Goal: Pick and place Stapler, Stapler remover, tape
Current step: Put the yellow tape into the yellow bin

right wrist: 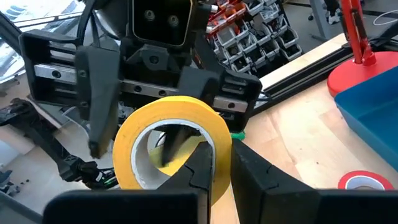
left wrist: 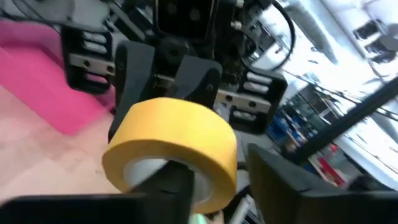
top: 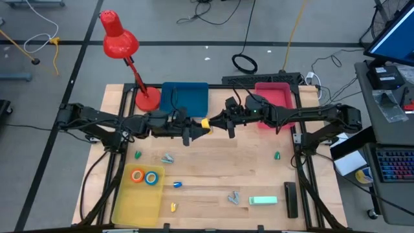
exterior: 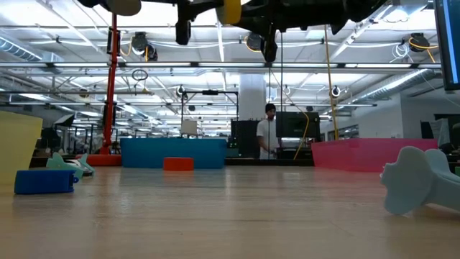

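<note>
Yellow tape (right wrist: pixel 171 149) hangs mid-air above the bench (top: pixel 220 168) — we pinch it with our right tool (right wrist: pixel 214 177) and left tool (left wrist: pixel 217 180) together, likely a handover.

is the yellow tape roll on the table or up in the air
In the air: the yellow tape roll hangs between both tools, above the table.
</note>
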Action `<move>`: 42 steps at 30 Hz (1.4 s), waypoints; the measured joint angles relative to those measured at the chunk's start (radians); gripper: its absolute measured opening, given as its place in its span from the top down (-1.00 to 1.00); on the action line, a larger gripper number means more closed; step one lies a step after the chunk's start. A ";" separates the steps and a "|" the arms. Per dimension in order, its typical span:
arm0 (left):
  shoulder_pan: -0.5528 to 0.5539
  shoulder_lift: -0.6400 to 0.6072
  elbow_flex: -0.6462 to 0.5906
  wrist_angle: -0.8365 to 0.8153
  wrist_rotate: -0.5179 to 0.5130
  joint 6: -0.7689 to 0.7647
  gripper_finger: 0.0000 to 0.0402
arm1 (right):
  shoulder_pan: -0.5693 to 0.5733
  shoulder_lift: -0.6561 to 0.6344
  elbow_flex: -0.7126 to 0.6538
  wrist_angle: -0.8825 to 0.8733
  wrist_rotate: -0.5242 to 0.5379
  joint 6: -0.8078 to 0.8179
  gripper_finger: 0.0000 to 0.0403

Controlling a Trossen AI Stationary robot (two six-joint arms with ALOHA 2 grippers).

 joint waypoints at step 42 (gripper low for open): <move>-0.681 -0.035 -0.041 -1.210 0.413 -1.447 0.83 | -0.058 0.001 -0.001 -0.177 -0.096 -0.129 -0.05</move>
